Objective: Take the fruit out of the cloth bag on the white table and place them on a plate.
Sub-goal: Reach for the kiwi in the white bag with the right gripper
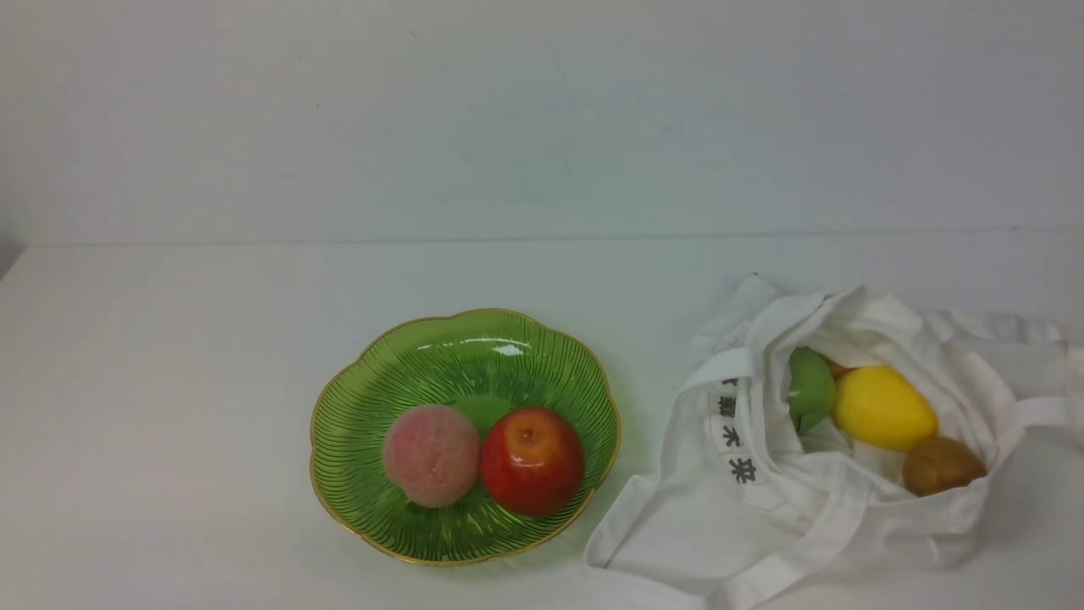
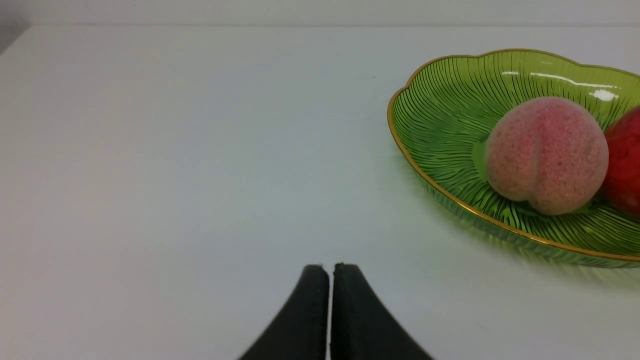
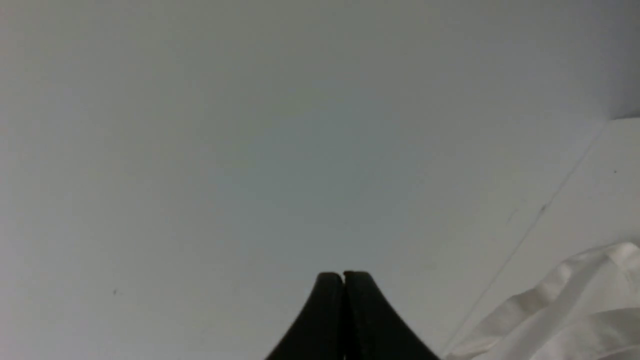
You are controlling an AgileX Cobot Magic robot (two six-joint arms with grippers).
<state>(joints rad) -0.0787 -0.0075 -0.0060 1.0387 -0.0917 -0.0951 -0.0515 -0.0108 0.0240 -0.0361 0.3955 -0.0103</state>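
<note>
The left claw [image 2: 330,268] is closed on nothing, over the table [image 2: 150,150] beside the plate [image 2: 440,115]. The right claw [image 3: 343,275] is also closed and empty, near the bag [image 1: 677,525]. A peach [image 1: 431,455] and an apple [image 1: 532,460] lie side by side in the plate. The lemon [image 1: 883,407], kiwi [image 1: 942,465] and green fruit [image 1: 810,385] sit in the bag's open mouth.

Robot test bench, seemingly a laboratory: a plain white table [image 1: 169,424] stands against a bare pale wall [image 1: 542,110]. Staged props lie on it: a green plate [image 1: 474,356] with an imitation peach [image 1: 431,455] and apple [image 1: 532,460], and a cloth bag [image 1: 677,508] holding toy fruit [image 1: 883,407].
</note>
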